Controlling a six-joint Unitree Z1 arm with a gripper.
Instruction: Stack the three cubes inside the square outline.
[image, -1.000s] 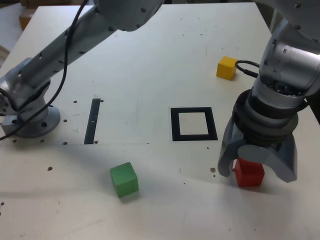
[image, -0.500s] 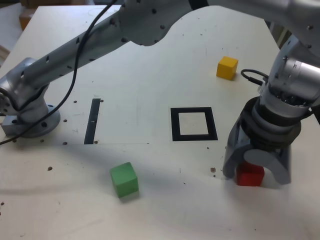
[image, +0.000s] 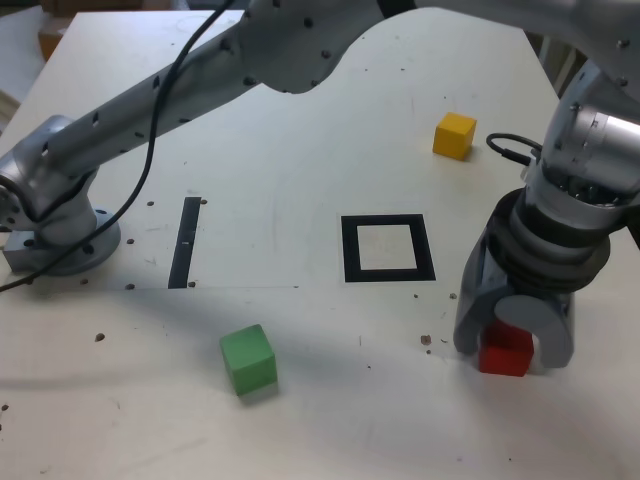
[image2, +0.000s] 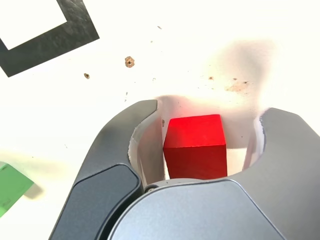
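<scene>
White, matt tabletop (image: 300, 120), scuffed and dotted with small dark specks and a few screw holes; a brownish stain shows near the tool in the wrist view; little of the room is visible beyond the tabletop's edges, only a brown shape at the exterior view's upper left corner, too cropped to identify. Grey metal arm base (image: 55, 225) bolted at the exterior view's left, a black cable running along the arm's smooth grey casing, which spans the top of the frame. Square outline (image: 387, 248), a flat thick black frame with a pale centre, lies near the middle of the tabletop; a narrow straight black strip (image: 185, 241) lies well to its left in the exterior view. Green cube (image: 247, 359), solid and sharp-edged, sits nearer the camera than the strip and outline, turned slightly askew; yellow cube (image: 455, 135) sits towards the far side, well apart from the outline; neither is inside the frame. Red cube (image: 505, 349), plain with crisp edges, stands on the tabletop at the exterior view's lower right, outside the outline and near its corner. Tool (image: 513, 340), with curved grey fingers (image2: 117, 150) and pale inner pads, is lowered over the red cube, pointing down; the jaws straddle the cube, one close against its side, the other with a narrow gap visible in the wrist view, so a firm grip cannot be confirmed. No brand, label or legible writing seen on any item.
</scene>
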